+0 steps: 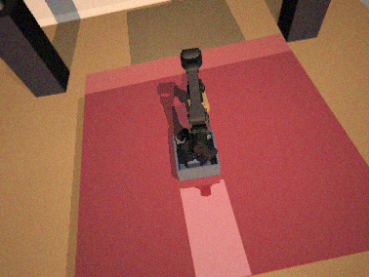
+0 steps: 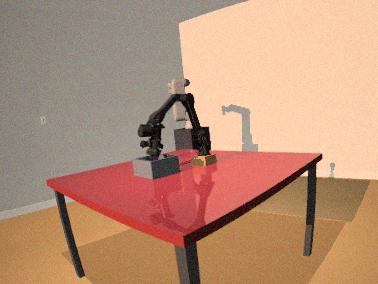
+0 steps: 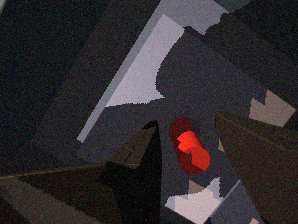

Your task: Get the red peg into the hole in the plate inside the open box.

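The red peg shows between the fingers in the wrist view, its round end toward the camera. It appears upright or nearly so over the plate; how deep it sits is hidden. My gripper is open, with a gap between the peg and each finger. It points down into the grey open box. In the top and exterior views the gripper and box walls hide the peg. The hole is hidden.
The box walls stand close around the fingers. The arm's yellow base block stands behind the box on the red table. Dark pillars stand beyond the table.
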Controlling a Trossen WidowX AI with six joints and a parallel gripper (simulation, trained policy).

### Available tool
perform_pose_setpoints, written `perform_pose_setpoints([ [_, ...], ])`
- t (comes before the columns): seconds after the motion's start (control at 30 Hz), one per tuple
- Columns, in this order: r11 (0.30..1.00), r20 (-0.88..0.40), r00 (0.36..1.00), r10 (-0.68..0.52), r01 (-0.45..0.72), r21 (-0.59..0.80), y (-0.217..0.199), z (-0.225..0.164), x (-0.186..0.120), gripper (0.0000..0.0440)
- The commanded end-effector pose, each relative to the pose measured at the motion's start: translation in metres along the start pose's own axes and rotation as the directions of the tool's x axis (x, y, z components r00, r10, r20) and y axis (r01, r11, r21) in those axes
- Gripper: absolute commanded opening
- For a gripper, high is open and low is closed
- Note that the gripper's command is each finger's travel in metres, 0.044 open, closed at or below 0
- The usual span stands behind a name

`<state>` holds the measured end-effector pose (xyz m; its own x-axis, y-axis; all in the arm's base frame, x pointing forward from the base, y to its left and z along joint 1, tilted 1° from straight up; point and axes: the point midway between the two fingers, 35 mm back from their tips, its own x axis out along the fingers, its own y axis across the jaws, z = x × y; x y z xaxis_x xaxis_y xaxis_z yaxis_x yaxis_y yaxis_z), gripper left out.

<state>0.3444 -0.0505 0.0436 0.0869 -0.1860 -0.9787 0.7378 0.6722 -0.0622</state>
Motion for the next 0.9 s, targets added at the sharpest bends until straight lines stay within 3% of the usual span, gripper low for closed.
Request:
perform_pose_setpoints([
  [0.0,1.0,-0.001,1.0,0.02,-0.02,-0.012,0.004,0.01,-0.002,0.0182],
  [0.33,0.996,-0.046,0.995,0.09,-0.091,-0.016,0.029,0.038,-0.016,0.044],
  [0.87,0.968,-0.042,0.969,0.244,-0.246,-0.05,0.077,0.068,-0.045,0.044],
])
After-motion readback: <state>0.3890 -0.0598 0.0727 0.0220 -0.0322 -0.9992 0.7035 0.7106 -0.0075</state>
